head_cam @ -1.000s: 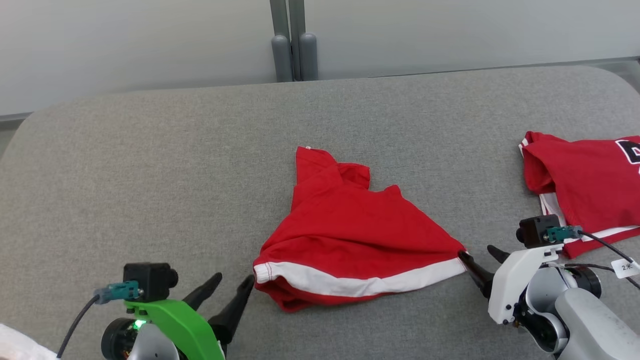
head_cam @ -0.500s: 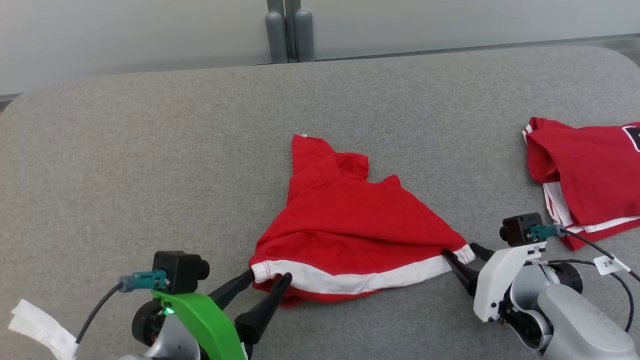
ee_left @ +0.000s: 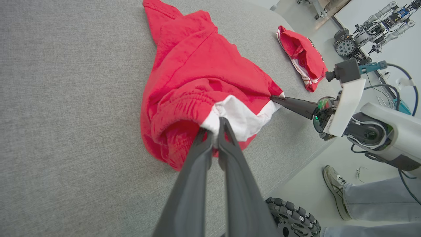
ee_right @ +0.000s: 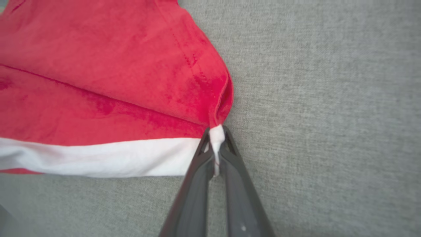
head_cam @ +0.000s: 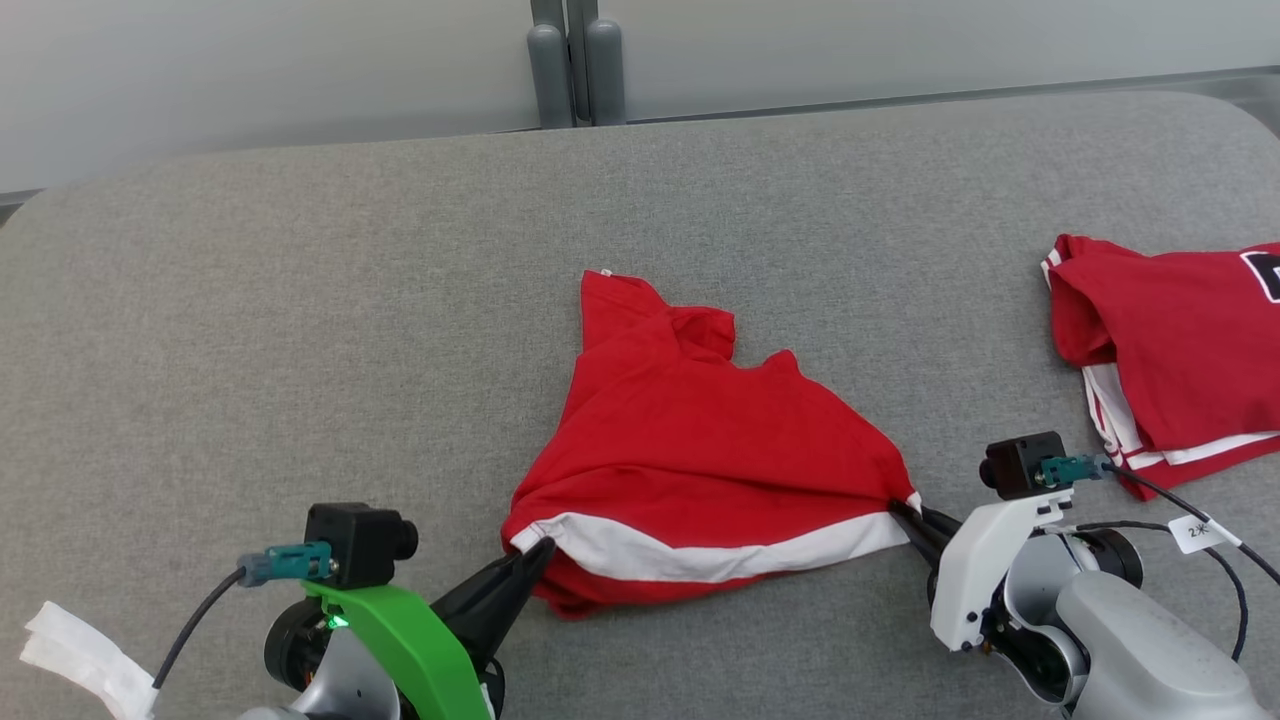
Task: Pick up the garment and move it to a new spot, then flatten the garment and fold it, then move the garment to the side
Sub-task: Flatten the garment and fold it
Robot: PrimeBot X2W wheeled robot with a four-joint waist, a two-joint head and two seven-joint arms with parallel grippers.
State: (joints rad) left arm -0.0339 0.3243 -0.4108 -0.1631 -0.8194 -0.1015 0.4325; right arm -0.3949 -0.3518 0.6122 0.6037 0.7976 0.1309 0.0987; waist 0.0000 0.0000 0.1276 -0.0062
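Both tools have closed since a moment ago. The left tool (head_cam: 535,549) now pinches the left corner of the garment's (head_cam: 700,450) white hem, and the right tool (head_cam: 903,510) pinches the right corner. The garment lies crumpled mid-way across the bench (head_cam: 300,300), well apart from a folded shirt (head_cam: 1170,340) at the right.

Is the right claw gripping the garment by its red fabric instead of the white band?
No: the right wrist view shows the right claw shut on the corner of the garment's white band.
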